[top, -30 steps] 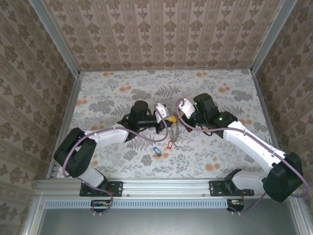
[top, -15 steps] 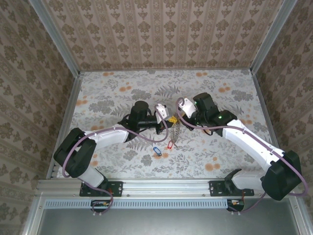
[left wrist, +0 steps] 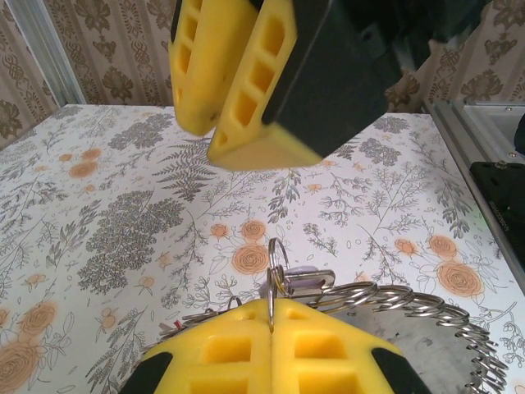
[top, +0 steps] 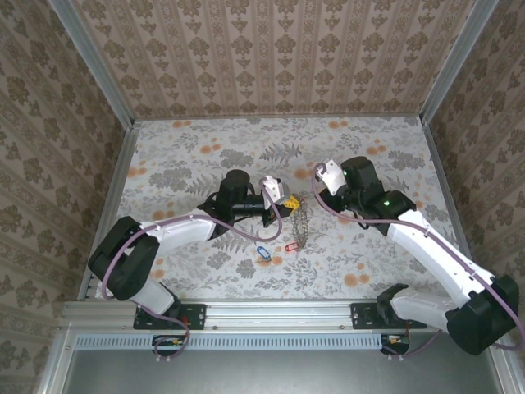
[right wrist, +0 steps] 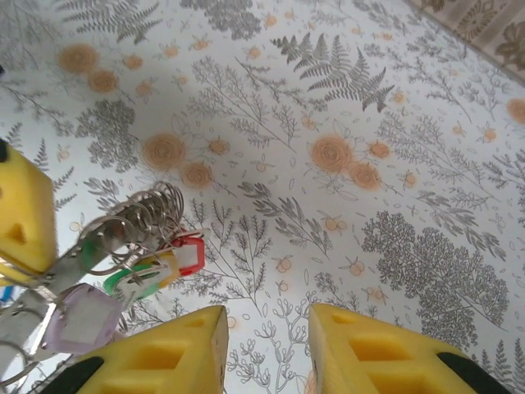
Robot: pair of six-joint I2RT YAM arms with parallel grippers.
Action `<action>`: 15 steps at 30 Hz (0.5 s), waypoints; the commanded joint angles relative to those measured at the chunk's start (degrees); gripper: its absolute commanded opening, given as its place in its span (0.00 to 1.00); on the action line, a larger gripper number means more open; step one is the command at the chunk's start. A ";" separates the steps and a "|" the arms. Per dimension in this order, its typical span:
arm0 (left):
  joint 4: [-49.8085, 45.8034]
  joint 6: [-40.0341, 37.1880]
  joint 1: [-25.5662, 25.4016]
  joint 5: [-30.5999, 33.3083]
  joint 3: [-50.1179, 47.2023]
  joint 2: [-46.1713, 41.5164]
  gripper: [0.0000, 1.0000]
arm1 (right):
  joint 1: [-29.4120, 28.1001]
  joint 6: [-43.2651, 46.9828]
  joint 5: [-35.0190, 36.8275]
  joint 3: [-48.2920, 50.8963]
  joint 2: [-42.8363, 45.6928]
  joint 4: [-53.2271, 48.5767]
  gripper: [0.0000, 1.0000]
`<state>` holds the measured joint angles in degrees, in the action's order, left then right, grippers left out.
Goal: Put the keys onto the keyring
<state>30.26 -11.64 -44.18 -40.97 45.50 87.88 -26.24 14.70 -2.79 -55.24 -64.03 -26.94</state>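
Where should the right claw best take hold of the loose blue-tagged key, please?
Probably grip the blue-tagged key by its oval tag, coming from straight above. It lies on the table, clear of the red-tagged key, and the tag looks its broadest part.

Keyring [top: 302, 218]: grey chain-like bunch of metal rings, seen stretched near-to-far at table centre. Small upright loop [left wrist: 276, 261] at one end was pinched between closed pads of left gripper [left wrist: 271, 318]. Red tag [right wrist: 190, 250], green tag [right wrist: 135, 277] and pale purple tag [right wrist: 82, 320] were bunched against coil; whether threaded could not be told. Blue-tagged key [top: 262, 251] was seen loose, flat on table, just near-left of keyring.
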 commanded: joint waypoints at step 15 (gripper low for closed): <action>0.73 -0.50 -0.18 -4.90 2.48 -1.64 0.00 | 0.14 2.63 -22.13 7.14 2.75 12.94 0.34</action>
<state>29.76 -11.62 -44.23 -43.11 45.52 87.88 -26.24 13.78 -20.32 -47.46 -60.42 -16.93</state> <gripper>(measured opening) 0.041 0.337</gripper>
